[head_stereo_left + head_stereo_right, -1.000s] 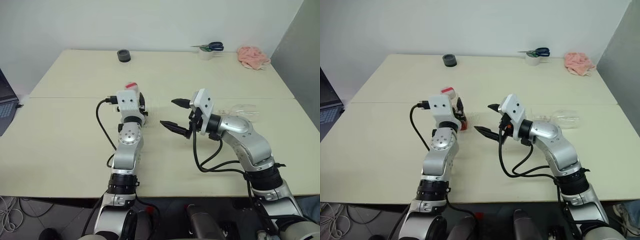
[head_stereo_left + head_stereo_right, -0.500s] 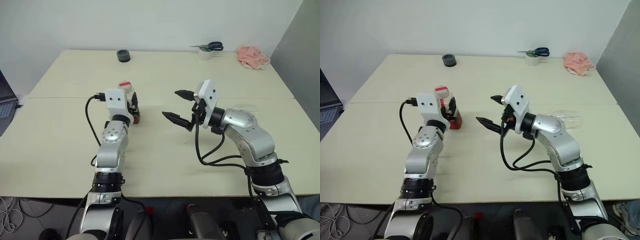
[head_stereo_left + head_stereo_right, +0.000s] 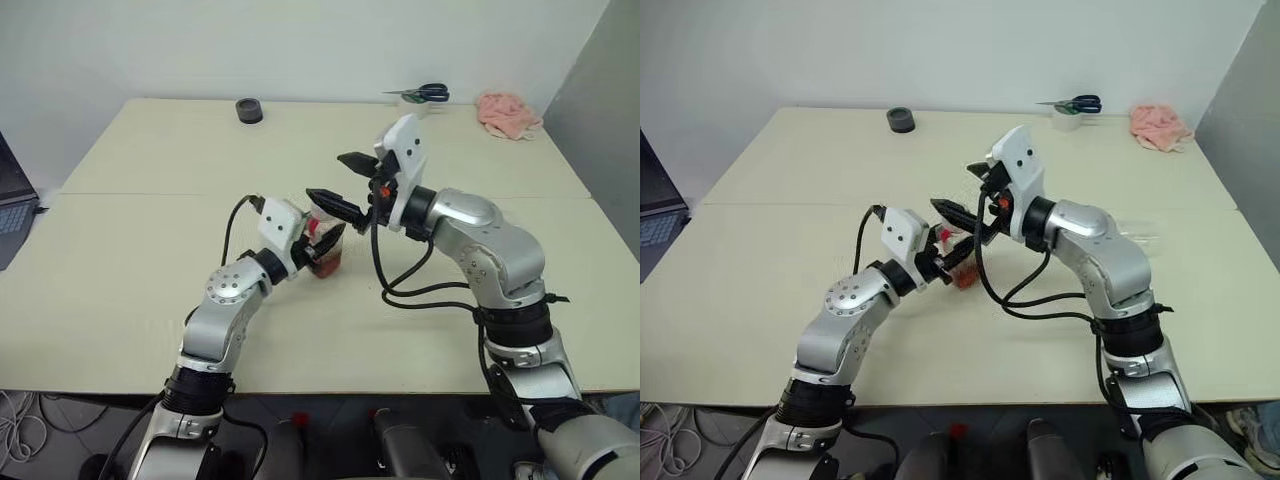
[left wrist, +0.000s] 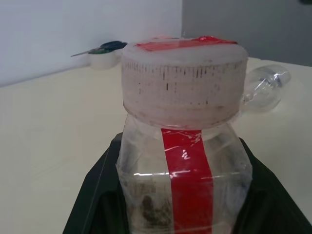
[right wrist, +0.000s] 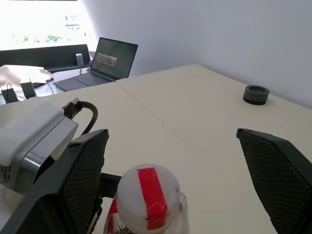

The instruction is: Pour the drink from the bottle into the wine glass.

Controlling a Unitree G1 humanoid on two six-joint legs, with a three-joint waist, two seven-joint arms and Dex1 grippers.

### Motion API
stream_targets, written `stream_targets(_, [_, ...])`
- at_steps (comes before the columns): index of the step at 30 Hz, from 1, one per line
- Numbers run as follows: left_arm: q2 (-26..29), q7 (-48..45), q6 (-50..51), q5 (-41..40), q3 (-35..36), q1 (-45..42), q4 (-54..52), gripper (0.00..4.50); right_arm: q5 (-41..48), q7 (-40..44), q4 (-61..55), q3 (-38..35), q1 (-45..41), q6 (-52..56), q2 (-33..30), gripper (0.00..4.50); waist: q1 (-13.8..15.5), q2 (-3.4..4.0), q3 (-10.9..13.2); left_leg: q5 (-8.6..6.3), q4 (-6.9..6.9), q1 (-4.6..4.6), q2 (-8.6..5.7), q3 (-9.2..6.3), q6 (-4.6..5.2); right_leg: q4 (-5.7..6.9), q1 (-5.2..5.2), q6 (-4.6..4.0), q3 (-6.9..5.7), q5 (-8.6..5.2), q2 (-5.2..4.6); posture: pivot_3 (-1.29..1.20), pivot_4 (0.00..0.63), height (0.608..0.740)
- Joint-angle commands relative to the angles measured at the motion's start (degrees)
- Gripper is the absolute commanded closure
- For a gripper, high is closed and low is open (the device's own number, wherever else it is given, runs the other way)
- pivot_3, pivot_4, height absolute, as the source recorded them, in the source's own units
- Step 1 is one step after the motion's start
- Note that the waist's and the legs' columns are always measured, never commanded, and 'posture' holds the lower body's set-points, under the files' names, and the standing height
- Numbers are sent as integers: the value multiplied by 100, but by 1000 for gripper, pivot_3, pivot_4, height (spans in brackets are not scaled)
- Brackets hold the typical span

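My left gripper is shut on the bottle, a small clear one with a red label strip, held near the table's middle. A whitish cap with red tape closes it. The reddish-brown drink sits low in the bottle. My right gripper is open, and its black fingers stand on either side of the cap, slightly above it, without touching. The wine glass lies on its side on the table beyond the bottle, largely hidden behind my right arm in the eye views.
A black tape roll sits at the table's far edge. Scissors rest on a white roll at the back right, beside a pink cloth. A laptop stands off the left side.
My left gripper has swung the bottle to the right, toward the table's middle and nearer to me. My right gripper has risen and now brackets the cap.
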Motion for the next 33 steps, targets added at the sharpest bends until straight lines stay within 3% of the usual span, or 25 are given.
stream_targets(1, [-47, 64, -98, 86, -40, -180, -258, 2595, 9, -196, -361, 24, 12, 180, 15, 0, 0, 0, 0, 0, 0, 0, 0, 0, 0, 0, 0, 0, 0, 0, 0, 0, 150, 740])
stream_targets(13, [-144, 7, -139, 92, -124, -209, -258, 2595, 57, -621, -771, 89, 305, 654, 93, 0, -1, 0, 0, 0, -2, -1, 0, 0, 0, -2, -1, 1, 0, 0, 0, 0, 150, 740])
stream_targets(21, [-131, -79, -154, 77, -105, -211, -199, 2595, 182, -683, -760, -116, 365, 618, 152, 2600, -2, 0, 0, 0, -2, -1, 0, 0, 0, -2, -1, 1, 0, -1, 0, 0, 150, 740])
stream_targets(27, [-38, -335, -84, -92, -66, -267, -256, 2596, 112, -454, -727, -4, 455, 512, -151, 2641, -3, 0, 0, 0, -1, -1, 0, 1, 0, -3, 0, 1, 0, -1, 0, 0, 150, 740])
stream_targets(33, [92, -1004, 178, -661, -13, -437, -424, 2599, 371, 471, -800, 116, 604, 248, -793, 2641, -8, 0, 1, 0, -1, -2, -1, 1, 0, -6, 0, 1, 0, -1, 0, 0, 150, 740])
